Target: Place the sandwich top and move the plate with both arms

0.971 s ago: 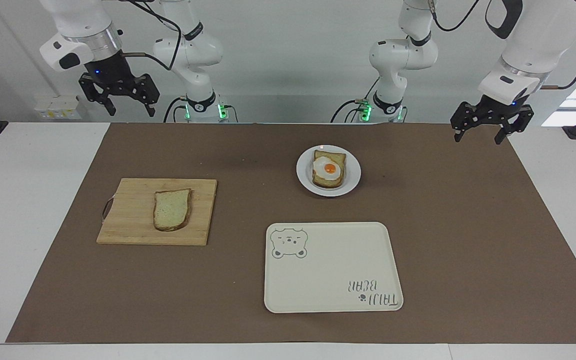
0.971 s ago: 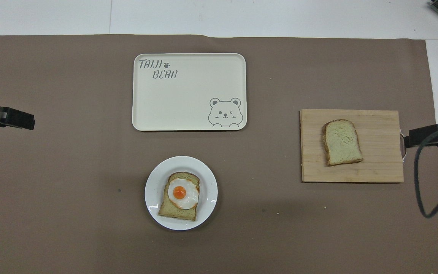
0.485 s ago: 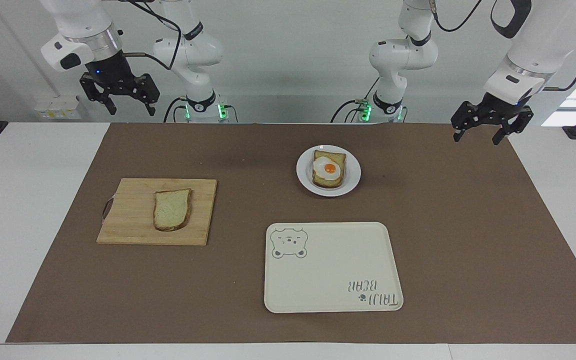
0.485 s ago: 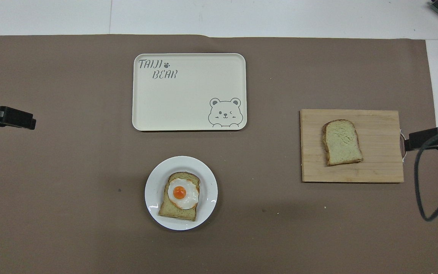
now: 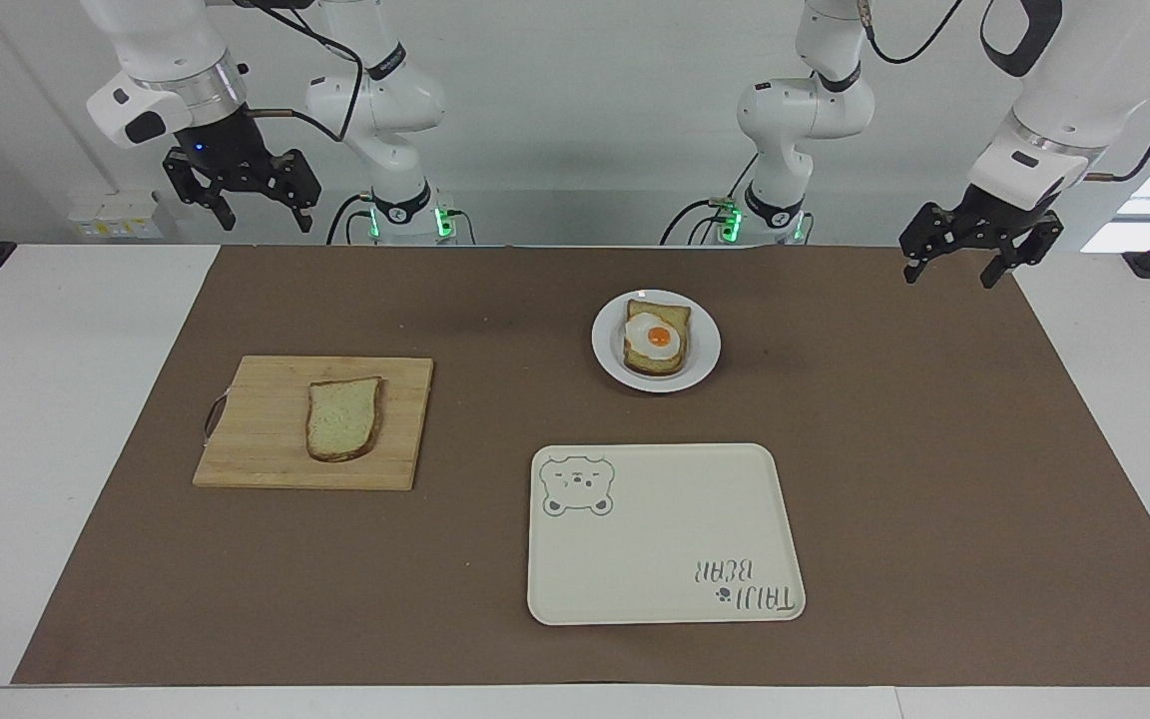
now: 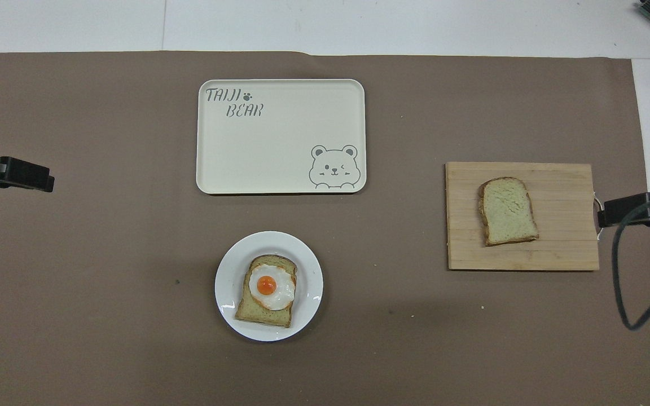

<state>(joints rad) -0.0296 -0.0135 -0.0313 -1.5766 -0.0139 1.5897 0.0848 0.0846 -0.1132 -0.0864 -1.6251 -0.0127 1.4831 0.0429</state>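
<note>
Facing view: I see the sandwich top [image 5: 342, 418] on the cutting board [image 5: 266, 454], long axis toward the robots, below my right gripper [image 5: 241, 195]; left gripper [image 5: 969, 252] well apart; both open, empty.

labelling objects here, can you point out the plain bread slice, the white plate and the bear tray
plain bread slice [image 5: 342, 418], facing view, middle of its top face
white plate [image 6: 226, 280], overhead view, bare rim beside the egg toast
bear tray [image 6: 280, 141], overhead view, blank middle of its surface
</note>
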